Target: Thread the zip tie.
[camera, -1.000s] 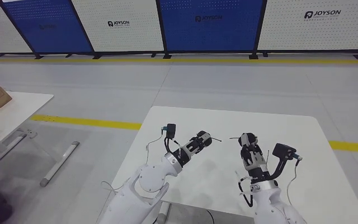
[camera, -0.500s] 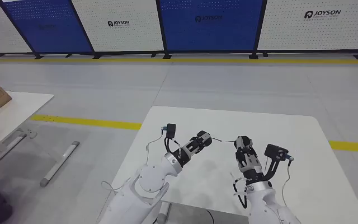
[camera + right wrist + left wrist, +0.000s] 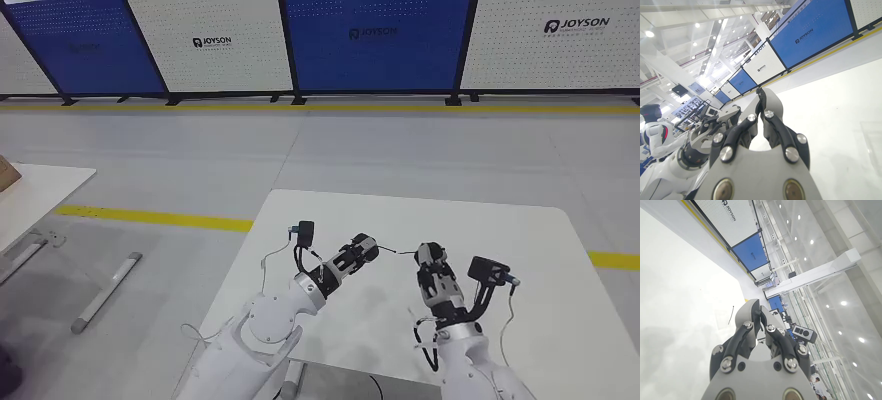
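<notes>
Findings at the white table (image 3: 500, 230), for your record.

1. Left gripper (image 3: 372, 246): it stands over the table on the 10 o'clock side of the table's centre. In the left wrist view its fingers are pressed together (image 3: 759, 309), with a small black piece nipped at the tips.

2. Right gripper (image 3: 420, 252): it is near the left gripper, at its 3 o'clock. In the right wrist view its fingers are also pressed together (image 3: 761, 93), and a small black block stands proud of the tips.

3. Zip tie (image 3: 396, 250): from above it reads as two thin black strands running 9 o'clock to 3 o'clock, one from each gripper, their free ends nearly meeting in the short gap between the two sets of fingertips. The small dot at the free end of the left gripper's strand looks to be its head end. Both grippers are therefore pinching the tie, one on each strand. You should note that the pictures do not show the tail inside the head.

4. Thin black strand (image 3: 731, 315): in the left wrist view it shows against the table surface just beside the left fingertips. I cannot tell whether it belongs to the tie or whether it touches the table.

5. Surroundings: blue and white partition panels (image 3: 380, 45) stand at the table's 12 o'clock, and a yellow floor line (image 3: 150, 217) lies at its 9 o'clock.
</notes>
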Controlling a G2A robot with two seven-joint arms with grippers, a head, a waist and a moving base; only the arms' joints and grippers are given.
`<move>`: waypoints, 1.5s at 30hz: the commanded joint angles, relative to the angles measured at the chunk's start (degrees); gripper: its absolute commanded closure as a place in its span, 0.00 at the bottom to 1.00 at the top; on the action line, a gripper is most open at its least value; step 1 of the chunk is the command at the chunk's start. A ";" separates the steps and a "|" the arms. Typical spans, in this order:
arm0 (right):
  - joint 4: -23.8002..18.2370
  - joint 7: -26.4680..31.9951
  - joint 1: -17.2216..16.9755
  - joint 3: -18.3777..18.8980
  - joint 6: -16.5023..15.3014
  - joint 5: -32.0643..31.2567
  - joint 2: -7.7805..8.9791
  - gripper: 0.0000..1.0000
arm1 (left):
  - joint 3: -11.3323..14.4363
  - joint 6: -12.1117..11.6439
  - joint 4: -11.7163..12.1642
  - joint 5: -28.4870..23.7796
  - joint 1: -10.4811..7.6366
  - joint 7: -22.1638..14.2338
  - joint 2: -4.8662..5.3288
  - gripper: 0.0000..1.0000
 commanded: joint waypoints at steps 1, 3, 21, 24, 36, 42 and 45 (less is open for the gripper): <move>0.66 -0.06 0.61 -0.37 0.45 -0.05 -0.20 1.00 | 0.00 0.00 0.00 0.00 0.00 0.00 0.00 1.00; 1.20 -0.07 1.15 -0.78 0.89 0.04 -0.41 1.00 | 0.00 0.00 0.00 0.00 0.00 0.00 0.00 1.00; 1.18 -0.50 0.68 0.40 0.26 1.17 -0.62 1.00 | 0.00 0.00 0.00 0.00 0.00 0.00 0.00 1.00; 0.75 -0.73 0.25 1.02 -0.11 1.23 -0.66 1.00 | 0.00 0.00 0.00 0.00 0.00 0.00 0.00 1.00; 1.54 0.29 0.63 0.33 -1.22 0.84 -1.18 1.00 | 0.00 0.00 0.00 0.00 0.00 0.00 0.00 1.00; 1.94 0.72 0.72 0.30 -1.28 0.45 -1.39 1.00 | 0.00 0.00 0.00 0.00 0.00 0.00 0.00 1.00; 2.06 0.79 0.76 0.39 -1.02 0.31 -1.50 1.00 | 0.00 0.00 0.00 0.00 0.00 0.00 0.00 1.00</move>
